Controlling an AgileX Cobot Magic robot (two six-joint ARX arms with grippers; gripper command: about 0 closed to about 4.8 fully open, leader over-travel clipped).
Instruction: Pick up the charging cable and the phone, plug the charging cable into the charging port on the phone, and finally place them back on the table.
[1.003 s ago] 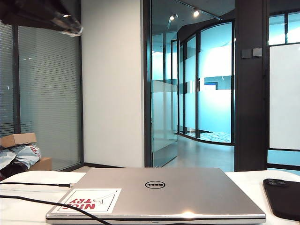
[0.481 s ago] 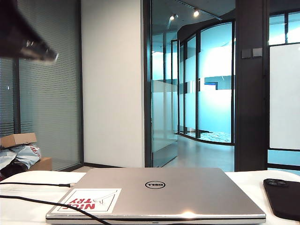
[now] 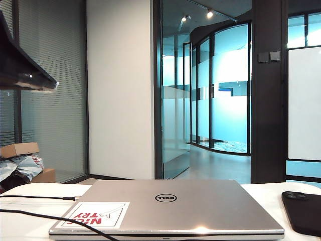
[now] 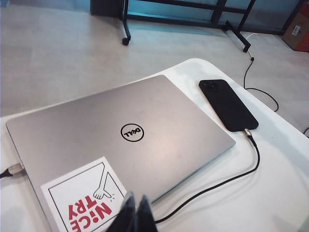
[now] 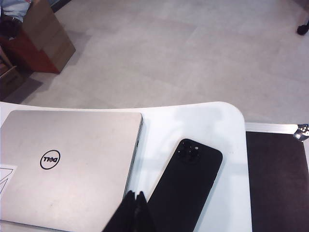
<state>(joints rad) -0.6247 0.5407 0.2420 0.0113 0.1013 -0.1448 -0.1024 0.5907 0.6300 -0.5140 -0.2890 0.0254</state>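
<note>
The black phone (image 4: 227, 104) lies flat on the white table (image 4: 275, 193), beside a shut silver laptop (image 4: 120, 130). The charging cable (image 4: 231, 176) curls over the table, and its silvery plug (image 4: 247, 132) sits against the phone's narrow end; the charging port itself is hidden. My left gripper (image 4: 136, 203) hangs shut and empty over the laptop's stickered corner. My right gripper (image 5: 134, 195) is shut and empty above the gap between the laptop (image 5: 67, 159) and the phone (image 5: 186, 183). In the exterior view the phone (image 3: 303, 213) lies at the right edge, with the left arm (image 3: 22, 70) dark at the upper left.
A second black cord (image 4: 9, 170) reaches the laptop's side. Beyond the table's rounded corner (image 5: 217, 116) is bare floor with cardboard boxes (image 5: 43, 34). A black panel (image 5: 275, 179) lies next to the table. A wheeled stand (image 4: 183, 9) is on the floor.
In the exterior view the dark left arm has dropped from the top edge and drawn back to the left. Laptop, phone and cords have not moved.
</note>
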